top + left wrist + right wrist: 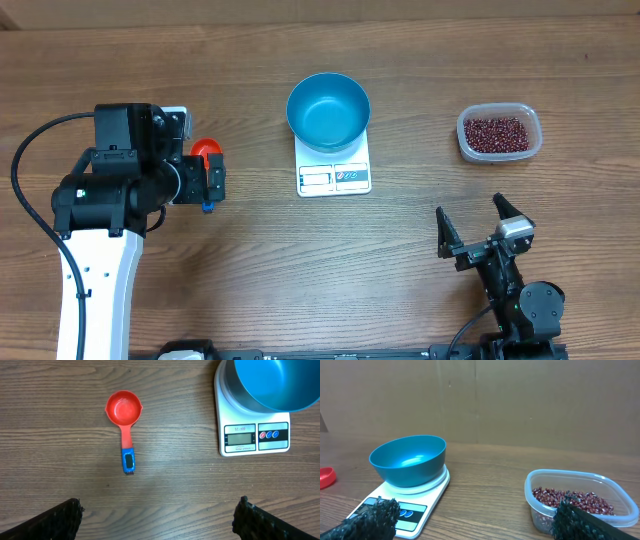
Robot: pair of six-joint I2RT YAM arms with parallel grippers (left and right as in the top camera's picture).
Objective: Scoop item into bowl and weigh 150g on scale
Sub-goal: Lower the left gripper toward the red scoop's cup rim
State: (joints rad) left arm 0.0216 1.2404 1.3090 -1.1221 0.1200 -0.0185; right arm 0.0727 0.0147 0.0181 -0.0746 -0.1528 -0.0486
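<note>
Beans [572, 500] sit in clear tub [570, 474], just ahead of right tool [470, 207], jaws wide, empty. Beyond: blue bowl [407, 460] atop white scale [335, 177]. Farthest: left tool [213, 178], wide, empty, above red scoop [126, 435] on counter [300, 270].

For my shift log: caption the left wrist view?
Open left end effector over the table, red scoop lying left of the blue bowl on the white scale.
</note>
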